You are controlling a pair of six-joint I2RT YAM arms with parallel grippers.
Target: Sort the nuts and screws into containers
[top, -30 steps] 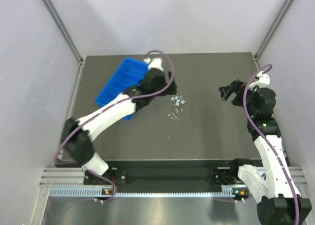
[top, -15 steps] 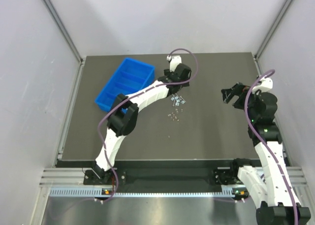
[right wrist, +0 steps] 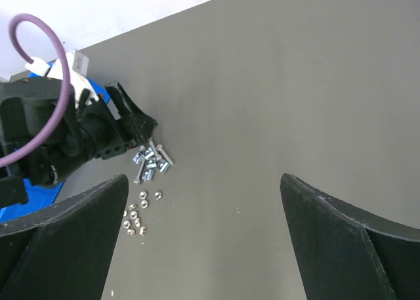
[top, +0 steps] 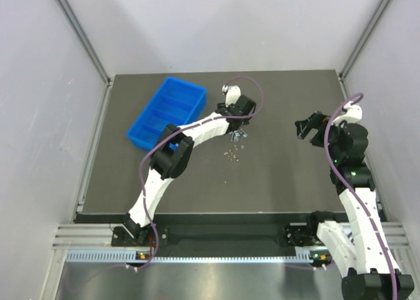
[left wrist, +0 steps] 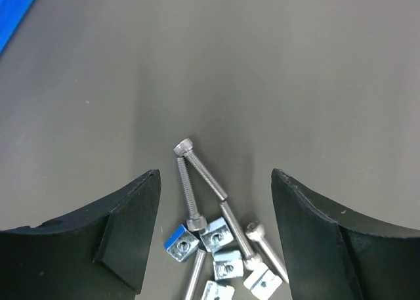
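Left gripper [left wrist: 215,180] swings off blue tray [top: 187,83] at tabletop's far-left corner, now low over mid-tabletop, jaws spread, empty, straddling screws [left wrist: 205,174]; nuts [left wrist: 215,235] just beside. Pick looks imminent. Right gripper [right wrist: 203,178] gaping, idle near right edge.

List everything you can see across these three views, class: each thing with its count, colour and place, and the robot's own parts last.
tray: one, bright blue, four compartments, far left of the table, set at an angle.
screws: about five, silver, piled mid-table to the right of the tray.
square nuts: about five, silver, one with a blue part, mixed into the screw pile.
small nuts: several, too small to count, silver, loose just nearer the arm bases than the pile.
table: one, dark grey.
left gripper: one, black, open over the screw pile.
right gripper: one, black, open, holding nothing, right side.
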